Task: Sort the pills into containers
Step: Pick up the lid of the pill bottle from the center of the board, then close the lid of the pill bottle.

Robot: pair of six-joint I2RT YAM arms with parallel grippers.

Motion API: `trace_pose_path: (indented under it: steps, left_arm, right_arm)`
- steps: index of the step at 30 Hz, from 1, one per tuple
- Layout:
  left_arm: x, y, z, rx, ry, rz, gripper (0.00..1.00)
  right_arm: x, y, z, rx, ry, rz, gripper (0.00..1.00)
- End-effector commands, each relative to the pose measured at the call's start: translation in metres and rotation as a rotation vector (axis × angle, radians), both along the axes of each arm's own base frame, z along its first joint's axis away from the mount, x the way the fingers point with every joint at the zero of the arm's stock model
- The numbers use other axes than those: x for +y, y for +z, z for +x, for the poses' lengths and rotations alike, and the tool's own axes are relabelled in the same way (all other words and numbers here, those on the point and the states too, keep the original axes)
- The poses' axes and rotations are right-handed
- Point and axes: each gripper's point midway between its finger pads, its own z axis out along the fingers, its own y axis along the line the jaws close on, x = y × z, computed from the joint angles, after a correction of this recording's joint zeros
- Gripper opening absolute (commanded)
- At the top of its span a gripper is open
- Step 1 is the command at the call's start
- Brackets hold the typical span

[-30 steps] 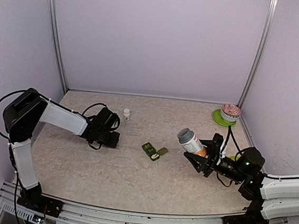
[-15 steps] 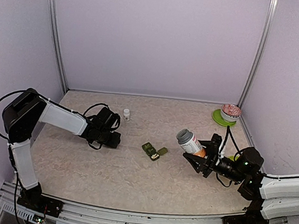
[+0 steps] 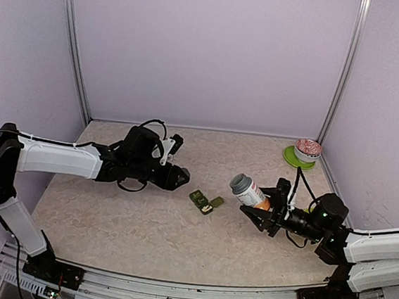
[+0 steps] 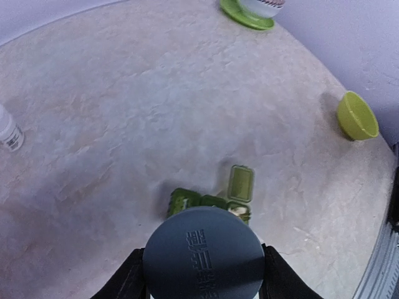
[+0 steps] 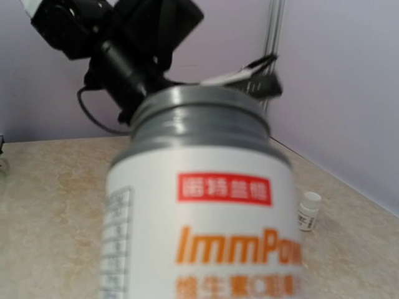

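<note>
- A green plastic pill case (image 3: pixel 201 201) (image 4: pixel 212 202) is seen lying on the beige marbled tabletop (image 3: pixel 143 222) near its middle. One lid is flipped open and something pale is visible in the uncovered compartment. The case is touched by neither arm.
- The left gripper (image 3: pixel 180 177) is held just left of the case and above the table. Its fingers (image 4: pixel 128 280) are pressed against a round dark grey bottle cap (image 4: pixel 203 252), with raised lettering shown on the cap's top in the left wrist view.
- A small white vial (image 4: pixel 7 131) (image 5: pixel 308 210) is stood upright on the table. It is placed behind and to the left of the case.
- A white pill bottle with orange lettering and a grey threaded neck (image 3: pixel 248 191) (image 5: pixel 199 218) is gripped around its lower body by the right gripper (image 3: pixel 261 208), to the right of the case. The bottle is uncapped and tilted, with its mouth turned up and to the left. Its contents cannot be made out.
- A small yellow-green bowl (image 4: pixel 356 115) is set on the table at the right side.
- A red-and-white patterned bowl (image 3: pixel 308 147) is rested on a green saucer (image 3: pixel 290 158) in the far right corner.
</note>
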Motion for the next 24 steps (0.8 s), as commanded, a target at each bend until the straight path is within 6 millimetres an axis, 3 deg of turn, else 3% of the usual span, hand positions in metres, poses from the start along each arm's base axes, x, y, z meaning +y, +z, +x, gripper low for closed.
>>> trace_pose_path:
  steps: [1,7,12,16,24]
  left_arm:
    - [-0.036,0.071,-0.023,-0.07,-0.176,-0.213,0.44]
    - [-0.057,0.126,-0.057,-0.103,-0.323,-0.407,0.44]
    - [-0.068,0.159,-0.081,-0.094,-0.425,-0.535,0.44]
    - [-0.075,0.17,-0.093,-0.076,-0.468,-0.588,0.44]
    - [-0.089,0.173,-0.11,-0.016,-0.536,-0.653,0.44]
  right_arm:
    - [0.007,0.019,-0.001,-0.031,0.032,0.036,0.0]
    - [0.015,0.026,-0.002,-0.035,0.065,0.044,0.0]
    - [0.021,0.029,-0.002,-0.037,0.083,0.049,0.0]
    - [0.023,0.032,-0.004,-0.038,0.09,0.061,0.0]
    - [0.025,0.04,-0.001,-0.055,0.083,0.068,0.0]
